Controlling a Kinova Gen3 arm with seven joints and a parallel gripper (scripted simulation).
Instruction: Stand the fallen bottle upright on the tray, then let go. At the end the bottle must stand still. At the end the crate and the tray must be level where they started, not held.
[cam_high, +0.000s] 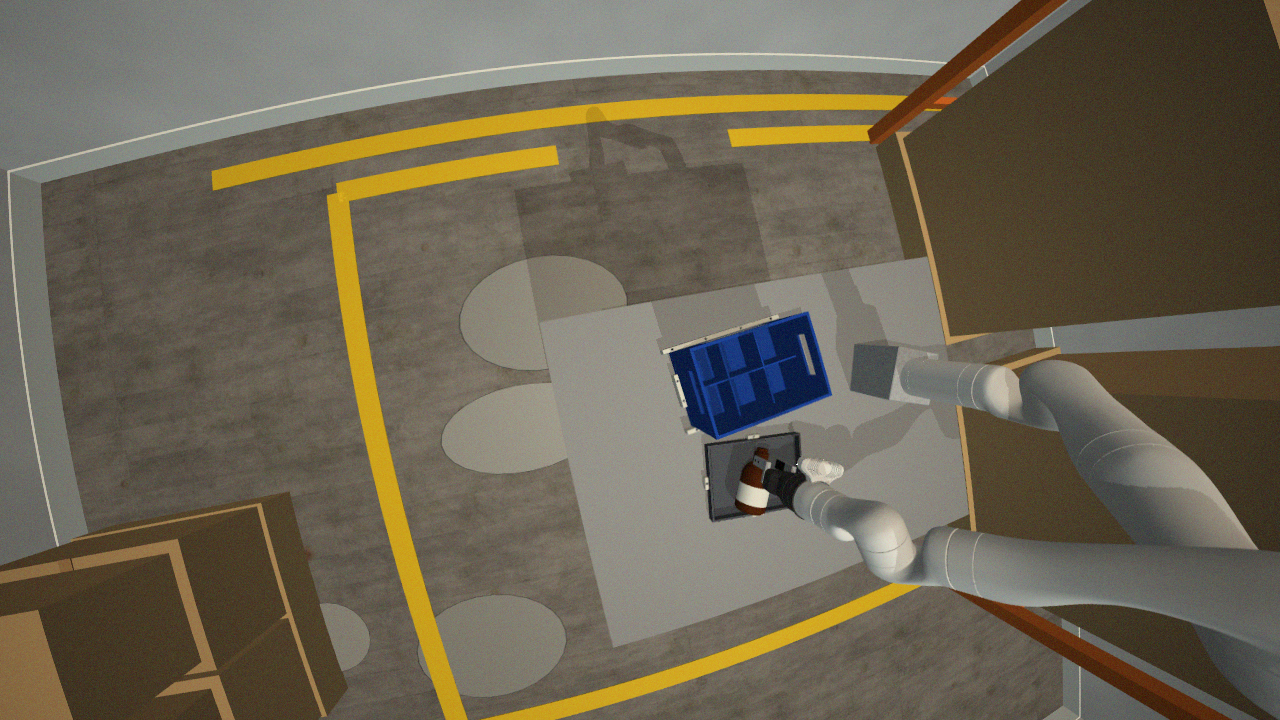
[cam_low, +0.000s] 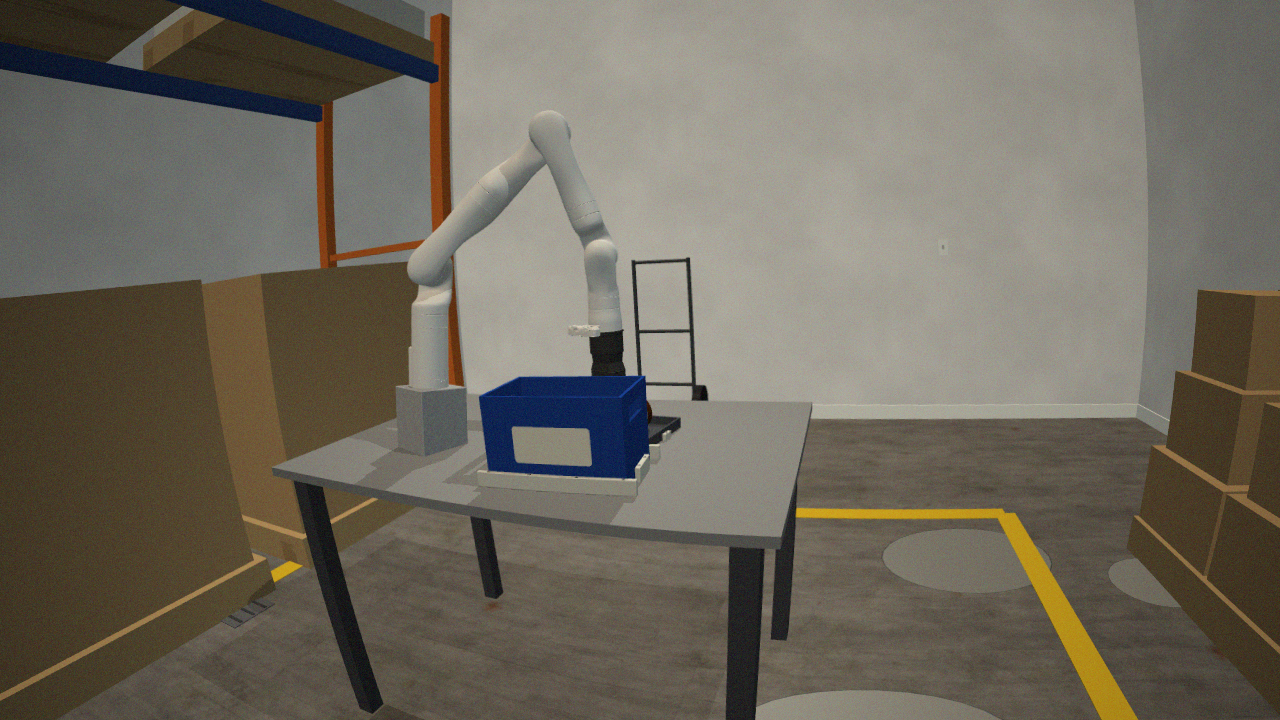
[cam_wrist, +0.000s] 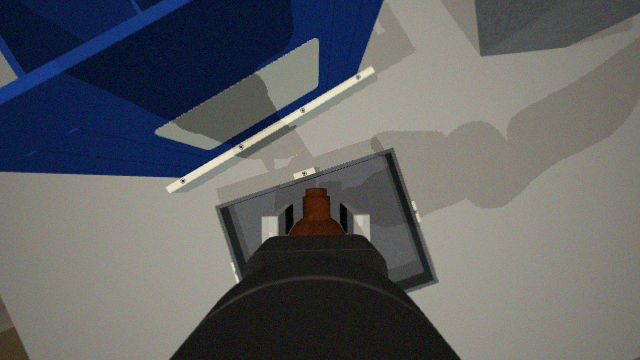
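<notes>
A brown bottle (cam_high: 753, 483) with a white label lies on its side on the dark grey tray (cam_high: 739, 474), neck towards the blue crate (cam_high: 750, 372). In the wrist view its neck and shoulder (cam_wrist: 316, 214) show between my two fingers, over the tray (cam_wrist: 331, 215). My gripper (cam_wrist: 316, 213) is open, low over the bottle, one finger on each side of its neck. In the overhead view the gripper (cam_high: 780, 476) is at the tray's right side. In the side view the crate (cam_low: 563, 424) hides the bottle and the fingers.
The crate sits in a white frame (cam_wrist: 272, 130) next to the tray. The arm's grey base block (cam_high: 877, 369) stands right of the crate. Large cardboard boxes (cam_low: 116, 429) flank the table; a hand truck (cam_low: 664, 326) stands behind it.
</notes>
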